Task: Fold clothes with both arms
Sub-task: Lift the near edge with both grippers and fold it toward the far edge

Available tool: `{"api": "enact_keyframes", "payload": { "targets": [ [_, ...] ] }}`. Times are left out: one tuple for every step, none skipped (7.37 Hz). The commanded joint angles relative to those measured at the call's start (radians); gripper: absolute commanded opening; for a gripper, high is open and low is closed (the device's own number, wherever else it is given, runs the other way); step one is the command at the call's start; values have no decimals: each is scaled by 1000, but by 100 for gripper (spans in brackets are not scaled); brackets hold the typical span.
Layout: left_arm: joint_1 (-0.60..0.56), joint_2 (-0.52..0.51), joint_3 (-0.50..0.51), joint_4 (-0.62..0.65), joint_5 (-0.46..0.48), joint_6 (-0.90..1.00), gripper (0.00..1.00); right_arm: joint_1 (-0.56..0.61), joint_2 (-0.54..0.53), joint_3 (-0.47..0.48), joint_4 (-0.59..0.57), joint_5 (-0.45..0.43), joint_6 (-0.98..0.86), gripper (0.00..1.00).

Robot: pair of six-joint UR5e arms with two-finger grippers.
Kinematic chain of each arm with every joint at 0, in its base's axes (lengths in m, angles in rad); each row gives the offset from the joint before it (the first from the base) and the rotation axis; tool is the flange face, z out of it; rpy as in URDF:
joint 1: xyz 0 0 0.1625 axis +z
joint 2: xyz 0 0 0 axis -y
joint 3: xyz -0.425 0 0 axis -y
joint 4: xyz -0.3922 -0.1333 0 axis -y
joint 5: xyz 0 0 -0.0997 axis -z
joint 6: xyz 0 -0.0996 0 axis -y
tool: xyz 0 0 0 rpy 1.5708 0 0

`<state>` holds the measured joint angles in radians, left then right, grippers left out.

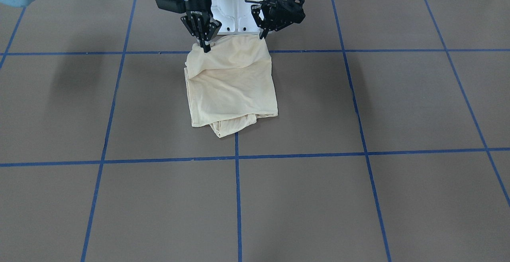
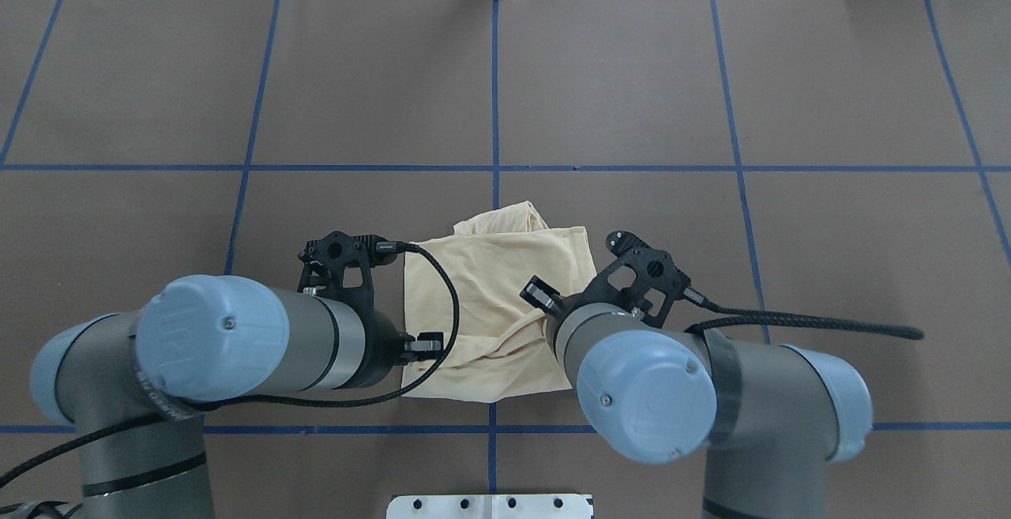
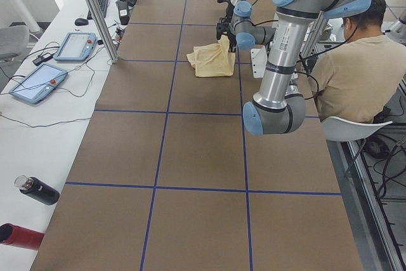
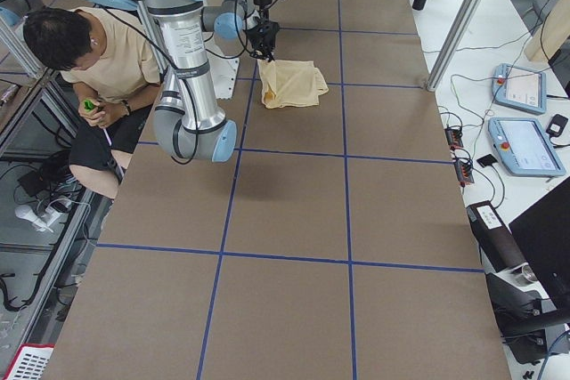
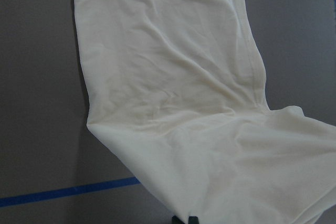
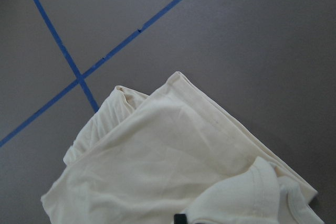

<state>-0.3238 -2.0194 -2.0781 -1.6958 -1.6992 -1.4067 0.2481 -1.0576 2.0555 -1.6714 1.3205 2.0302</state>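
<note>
The clothes are one pale cream T-shirt (image 1: 233,90), folded into a rough rectangle in the table's middle, close to the robot; its print is hidden. In the front-facing view my right gripper (image 1: 206,48) is shut on the shirt's left near-robot corner. My left gripper (image 1: 262,35) is shut on the right near-robot corner. That edge is raised a little, and the rest lies on the table. From overhead the shirt (image 2: 490,298) lies between the two arms, whose wrists hide the fingers. In each wrist view the cloth (image 5: 173,103) (image 6: 168,161) rises to the frame's bottom edge.
The white pedestal base (image 1: 235,10) stands just behind the shirt. Blue tape lines (image 1: 237,198) grid the brown table. A person (image 3: 355,61) sits beside the robot. Tablets (image 3: 38,80) and bottles (image 3: 38,190) lie on the side bench.
</note>
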Motion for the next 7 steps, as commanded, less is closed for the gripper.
{"api": "enact_keyframes", "payload": {
  "targets": [
    [-58,-35,84,-2,56,61,0,97,4,-129,146,6,-103,0],
    [-82,-38,122,-7,58,72,0,112,43,-170,147,8,-113,0],
    [-102,-50,169,-37,58,77,0,118,104,-251,148,8,-113,0],
    [-113,-68,229,-70,58,98,0,123,144,-309,153,8,-114,0],
    [-129,-79,280,-112,58,109,0,128,145,-342,182,8,-116,0],
    [-145,-91,326,-146,56,112,0,140,148,-375,218,8,-145,0],
    [-168,-96,346,-159,56,180,0,154,149,-400,249,11,-174,3]
  ]
}}
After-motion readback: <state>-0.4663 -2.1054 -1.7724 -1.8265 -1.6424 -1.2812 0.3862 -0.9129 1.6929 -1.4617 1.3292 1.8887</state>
